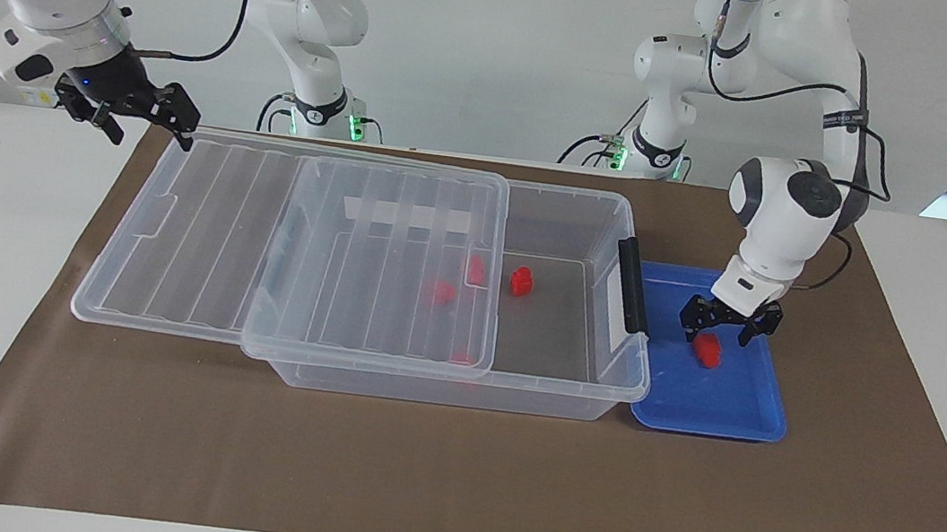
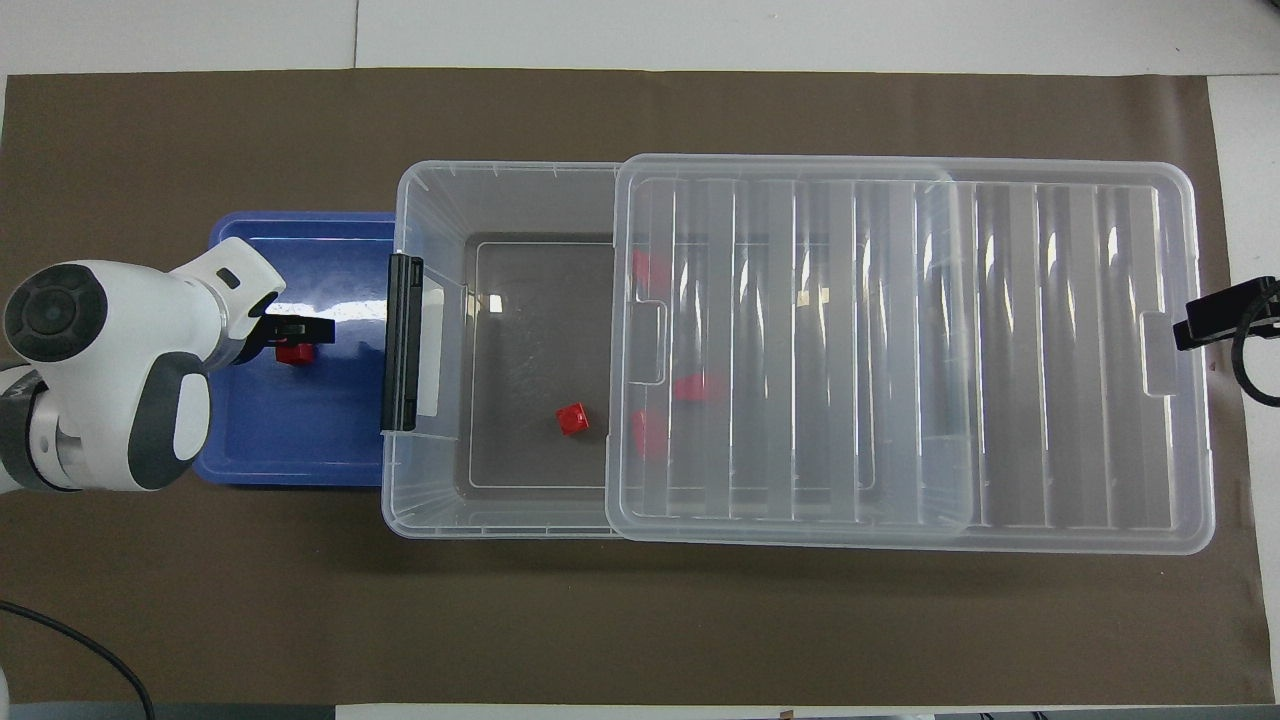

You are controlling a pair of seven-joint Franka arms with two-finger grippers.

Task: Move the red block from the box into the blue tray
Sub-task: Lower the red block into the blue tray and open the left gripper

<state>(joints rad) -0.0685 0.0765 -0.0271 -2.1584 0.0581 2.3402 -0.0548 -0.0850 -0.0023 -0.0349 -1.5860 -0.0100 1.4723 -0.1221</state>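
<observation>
— largest first: clear box (image 1: 451, 299) across the middle of the mat, ribbed lid (image 1: 295, 244) slid toward the right arm's end, likely to open a way in.
— beside the box, at the left arm's end?
— one blue tray (image 1: 711, 395), one red block (image 1: 707, 350) lying in it, likely just delivered.
— blocks left in the box?
— one in the open, (image 1: 520, 281) three seen blurred through the lid.
— grippers?
— left gripper (image 1: 730, 326) over the tray, fingers apart, empty. right gripper (image 1: 131, 108) waiting at the lid's outer end, spread wide, holding nothing.
</observation>
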